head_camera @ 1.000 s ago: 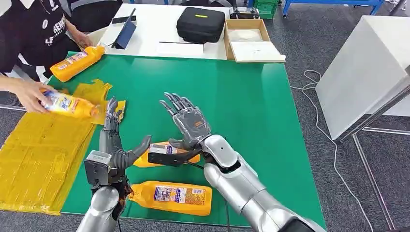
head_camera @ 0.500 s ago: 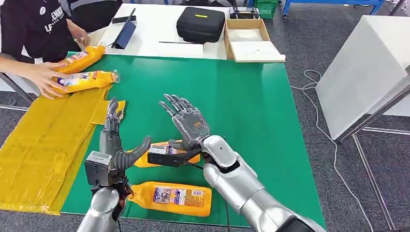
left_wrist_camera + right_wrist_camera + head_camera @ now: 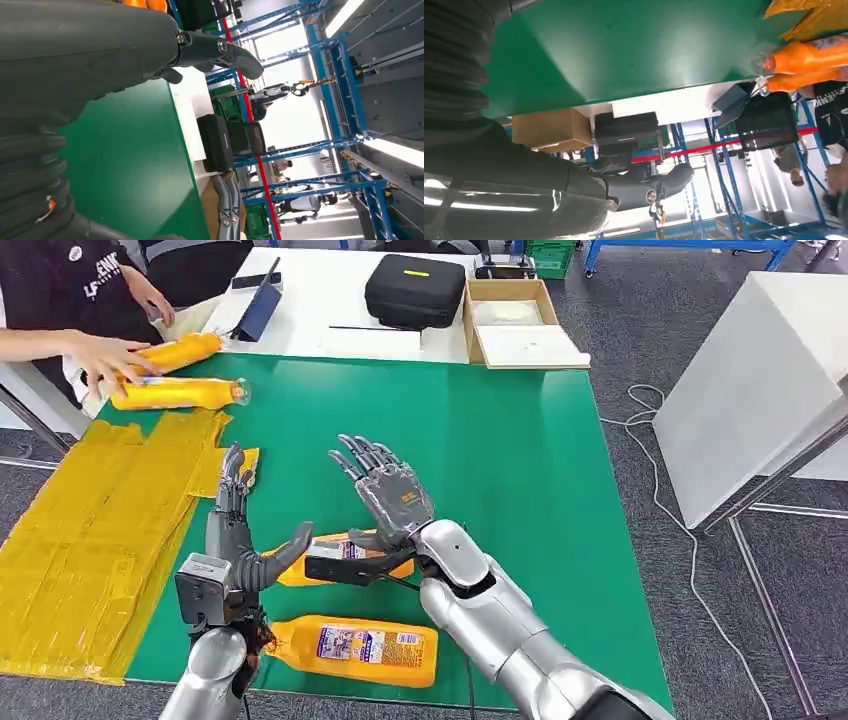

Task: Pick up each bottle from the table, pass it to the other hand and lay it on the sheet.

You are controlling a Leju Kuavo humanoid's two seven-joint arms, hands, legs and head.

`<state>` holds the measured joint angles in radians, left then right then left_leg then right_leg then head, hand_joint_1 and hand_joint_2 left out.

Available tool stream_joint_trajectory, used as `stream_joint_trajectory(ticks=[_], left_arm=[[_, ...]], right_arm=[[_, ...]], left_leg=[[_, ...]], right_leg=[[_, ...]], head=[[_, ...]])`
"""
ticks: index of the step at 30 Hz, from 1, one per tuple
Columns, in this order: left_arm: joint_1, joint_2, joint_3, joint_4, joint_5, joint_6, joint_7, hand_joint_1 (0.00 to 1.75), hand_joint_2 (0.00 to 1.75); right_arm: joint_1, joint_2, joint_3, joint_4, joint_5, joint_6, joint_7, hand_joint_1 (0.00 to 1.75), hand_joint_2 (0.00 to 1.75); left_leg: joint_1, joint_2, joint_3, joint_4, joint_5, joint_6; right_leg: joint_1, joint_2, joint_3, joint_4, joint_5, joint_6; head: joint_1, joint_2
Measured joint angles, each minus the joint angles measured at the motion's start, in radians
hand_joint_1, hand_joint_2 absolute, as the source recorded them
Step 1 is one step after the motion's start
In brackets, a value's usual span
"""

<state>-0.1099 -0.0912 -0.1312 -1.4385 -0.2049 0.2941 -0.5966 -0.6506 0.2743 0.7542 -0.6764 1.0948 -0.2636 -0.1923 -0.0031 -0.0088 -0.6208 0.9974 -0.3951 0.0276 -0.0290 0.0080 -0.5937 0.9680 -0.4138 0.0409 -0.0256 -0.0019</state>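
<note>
Person slid glossy orange bottle (image 3: 176, 393) farther; both hands, left (image 3: 237, 530) and right (image 3: 385, 492), spread, empty.

Right wrist cam: my hand (image 3: 524, 165) open over the green tabletop (image 3: 624, 50), holding nothing.
Thumb (image 3: 659, 182) stuck out, free of everything. Two orange bottles (image 3: 804, 67) lie side by side at the tabletop's far edge, next to the yellow sheet (image 3: 819, 17). A cardboard box (image 3: 551, 131) and a black case (image 3: 626, 129) sit on the white table past it. Blue racking beyond.
</note>
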Motion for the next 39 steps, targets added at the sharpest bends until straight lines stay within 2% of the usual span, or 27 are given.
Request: stream_joint_trajectory(ticks=[5, 6, 7, 9, 10, 11, 12, 16, 26, 39], left_arm=[[0.0, 0.0, 0.0, 0.0, 0.001, 0.003, 0.001, 0.0, 1.75], [0.0, 0.0, 0.0, 0.0, 0.009, 0.014, 0.01, 0.0, 1.75], [-0.001, 0.0, 0.0, 0.0, 0.022, 0.03, 0.025, 0.0, 1.75], [-0.005, -0.001, 0.001, 0.0, 0.044, 0.058, 0.052, 0.0, 1.75], [-0.008, -0.001, 0.001, 0.0, 0.048, 0.062, 0.056, 0.0, 1.75], [-0.01, -0.002, 0.001, 0.0, 0.048, 0.064, 0.059, 0.0, 1.75], [-0.012, -0.002, 0.001, 0.0, 0.049, 0.068, 0.06, 0.0, 1.75], [-0.017, -0.002, 0.001, 0.002, 0.052, 0.069, 0.061, 0.0, 1.75], [-0.03, -0.004, 0.001, 0.019, 0.066, 0.084, 0.051, 0.0, 1.75], [-0.04, -0.004, 0.0, 0.046, 0.084, 0.096, 0.038, 0.0, 1.75]], right_arm=[[0.0, 0.0, 0.0, 0.001, -0.001, 0.008, 0.0, 0.0, 1.75], [-0.01, 0.002, 0.003, 0.003, -0.007, 0.054, 0.002, 0.0, 1.75], [-0.026, 0.007, 0.015, 0.01, -0.023, 0.128, 0.017, 0.0, 1.75], [-0.071, 0.015, 0.069, 0.0, -0.101, 0.461, 0.091, 0.0, 1.75], [-0.086, 0.015, 0.088, -0.011, -0.127, 0.575, 0.108, 0.0, 1.75], [-0.097, 0.015, 0.109, -0.023, -0.147, 0.678, 0.119, 0.0, 1.75], [-0.102, 0.017, 0.124, -0.028, -0.151, 0.718, 0.124, 0.0, 1.75], [-0.132, 0.015, 0.16, -0.038, -0.164, 0.649, 0.13, 0.0, 1.75], [-0.168, 0.007, 0.228, -0.038, -0.21, 0.613, 0.124, 0.0, 1.75], [-0.191, 0.006, 0.352, 0.031, -0.253, 0.519, 0.168, 0.0, 1.75]], left_leg=[[0.0, 0.0, -0.001, 0.0, 0.0, 0.0], [0.0, 0.0, -0.001, 0.0, 0.0, 0.0], [0.0, 0.0, -0.001, 0.0, 0.0, 0.0], [0.0, 0.003, -0.001, 0.0, 0.0, -0.001], [0.0, 0.003, 0.0, 0.0, 0.001, -0.001], [0.0, 0.001, 0.0, 0.0, 0.001, -0.001], [0.0, 0.0, -0.001, 0.0, 0.002, -0.001], [0.0, 0.001, -0.001, 0.0, 0.002, -0.001], [0.0, 0.0, -0.001, 0.0, 0.002, -0.001], [0.0, 0.001, -0.001, 0.0, 0.001, -0.001]], right_leg=[[0.0, 0.0, 0.0, 0.0, 0.0, 0.0], [0.0, 0.0, 0.0, 0.0, 0.0, 0.0], [0.0, 0.0, -0.001, 0.0, 0.0, 0.0], [0.0, 0.002, -0.002, 0.0, 0.001, 0.0], [0.0, 0.001, -0.002, 0.0, 0.001, 0.0], [0.0, 0.001, -0.002, 0.0, 0.001, 0.0], [0.0, 0.0, -0.002, 0.0, 0.001, 0.0], [0.0, 0.001, -0.002, 0.0, 0.001, 0.0], [0.0, 0.0, -0.002, 0.0, 0.001, 0.0], [0.0, 0.001, -0.002, 0.0, 0.001, 0.0]], head=[[0.0, 0.0], [0.0, 0.0], [0.0, 0.0], [0.0, 0.0], [-0.001, 0.0], [0.001, 0.0], [0.0, 0.0], [0.0, 0.0], [0.0, 0.0], [0.0, 0.0]])
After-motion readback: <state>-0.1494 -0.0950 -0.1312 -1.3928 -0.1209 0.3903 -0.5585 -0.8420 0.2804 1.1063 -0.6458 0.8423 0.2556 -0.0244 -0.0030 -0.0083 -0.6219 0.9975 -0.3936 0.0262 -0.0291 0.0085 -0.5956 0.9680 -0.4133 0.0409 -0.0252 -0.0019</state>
